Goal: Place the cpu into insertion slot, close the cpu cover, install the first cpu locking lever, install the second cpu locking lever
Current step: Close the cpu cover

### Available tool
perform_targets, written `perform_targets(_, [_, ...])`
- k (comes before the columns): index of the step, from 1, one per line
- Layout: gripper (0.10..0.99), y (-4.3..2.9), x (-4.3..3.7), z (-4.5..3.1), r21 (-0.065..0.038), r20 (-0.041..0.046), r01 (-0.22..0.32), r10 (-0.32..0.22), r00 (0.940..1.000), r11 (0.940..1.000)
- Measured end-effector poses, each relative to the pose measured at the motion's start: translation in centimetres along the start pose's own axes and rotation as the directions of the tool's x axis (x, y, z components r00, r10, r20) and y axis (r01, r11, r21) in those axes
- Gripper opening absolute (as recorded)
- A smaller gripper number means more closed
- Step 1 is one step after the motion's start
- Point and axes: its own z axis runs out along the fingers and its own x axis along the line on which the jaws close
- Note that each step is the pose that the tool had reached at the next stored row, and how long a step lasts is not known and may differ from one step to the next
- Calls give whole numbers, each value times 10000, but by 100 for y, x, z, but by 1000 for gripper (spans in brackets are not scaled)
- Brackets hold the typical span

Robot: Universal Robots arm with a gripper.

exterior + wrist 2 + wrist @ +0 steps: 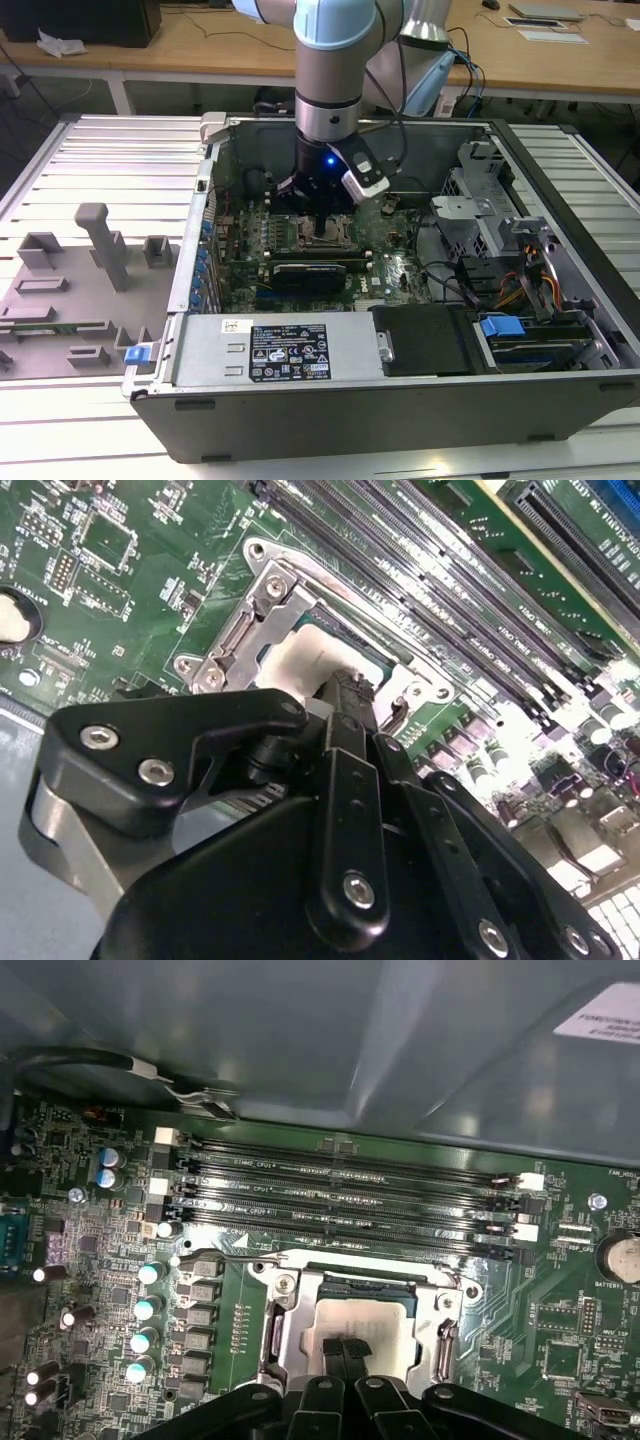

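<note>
We find the computer case (pixel 350 420) lying open on the slatted table (pixel 100 140), with a fixture tray (pixel 70 290) beside it at the exterior view's left. Inside the case, the label plate (pixel 285 350) runs along the near wall and the drive bay (pixel 520 290) stands at the exterior view's right. The circuit board (pixel 395 265) lies behind the plate. On the board, the cpu (pixel 390 1340) sits in the insertion slot (pixel 283 1332), with the memory slots (pixel 350 1195) just beside it and the gripper (pixel 345 1345) directly over the cpu
</note>
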Motion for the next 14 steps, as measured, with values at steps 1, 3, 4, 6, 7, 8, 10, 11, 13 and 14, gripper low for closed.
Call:
perform_targets(1, [106, 1, 0, -1, -2, -4, 142, -142, 9999, 9999])
perform_targets(3, [106, 8, -13, 0, -6, -8, 321, -321, 9995, 9995])
perform_targets(4, [106, 4, -55, 2, -7, -8, 320, -320, 9995, 9995])
perform_targets(6, [106, 3, -96, 2, -6, -8, 320, -320, 9995, 9995])
perform_targets(7, [106, 26, -106, 3, -6, -8, 321, -321, 9995, 9995])
perform_targets(8, [106, 41, -109, 3, -6, -8, 328, -328, 9995, 9995])
perform_targets(10, [106, 67, -128, 4, -6, -9, 368, -368, 9993, 9993])
perform_targets(11, [106, 66, -146, 5, -7, -10, 376, -376, 9993, 9993])
perform_targets(13, [106, 62, -180, 7, -8, -9, 376, -376, 9993, 9993])
perform_targets(14, [106, 60, -197, 9, -8, -9, 377, -377, 9993, 9993])
